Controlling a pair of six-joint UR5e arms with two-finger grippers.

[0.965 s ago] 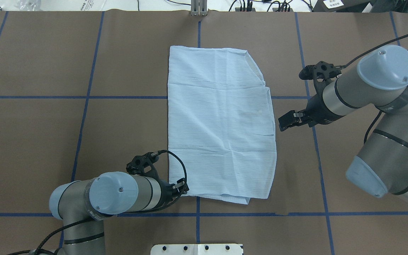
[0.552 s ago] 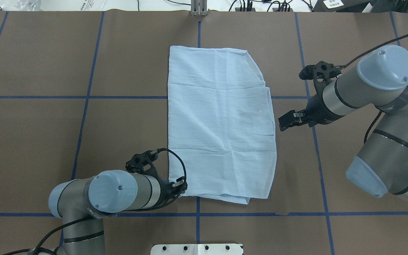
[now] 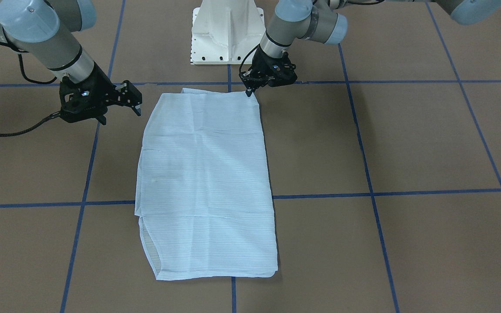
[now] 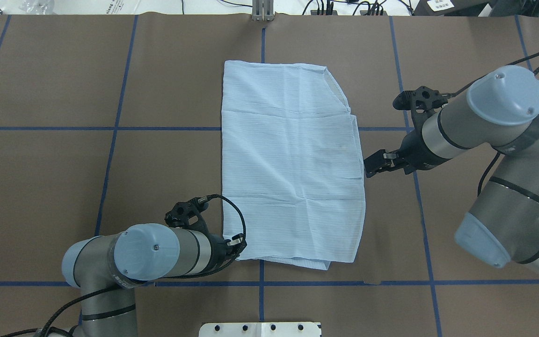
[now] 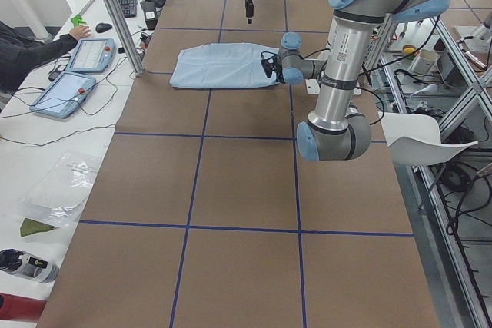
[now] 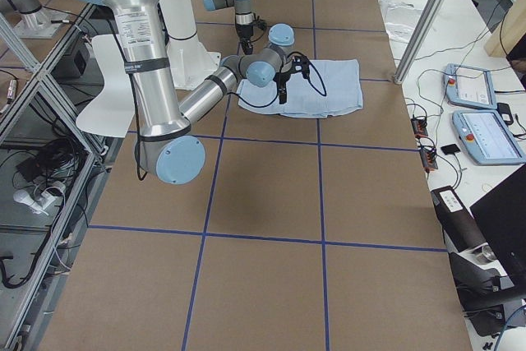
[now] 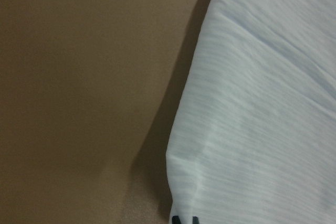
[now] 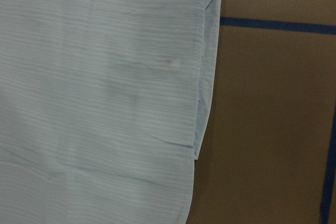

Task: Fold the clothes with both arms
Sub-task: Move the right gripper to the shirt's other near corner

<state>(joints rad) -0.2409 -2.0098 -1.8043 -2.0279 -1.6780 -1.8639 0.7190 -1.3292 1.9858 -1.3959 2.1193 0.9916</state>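
The light blue striped shirt (image 4: 293, 164) (image 3: 207, 182) lies flat in the middle of the brown table, folded into a long rectangle. My left gripper (image 4: 240, 244) (image 3: 249, 90) is low at the shirt's near-left corner. The left wrist view shows its two dark tips close together at the cloth (image 7: 262, 103), shut on that corner. My right gripper (image 4: 371, 167) (image 3: 120, 116) hovers open just off the shirt's right edge, halfway along it, holding nothing. The right wrist view looks down on that edge of the shirt (image 8: 94, 77) and shows no fingers.
Blue tape lines (image 4: 110, 154) mark a grid on the brown cover. The white pedestal base (image 3: 226, 32) stands at the robot's side of the table. Tablets (image 5: 65, 90) and a person's hand (image 5: 77, 32) are at the far bench beyond the table edge.
My right gripper has moved slightly closer to the shirt's right edge. The left arm has drawn back a little to the left at the near corner. The shirt lies as before.
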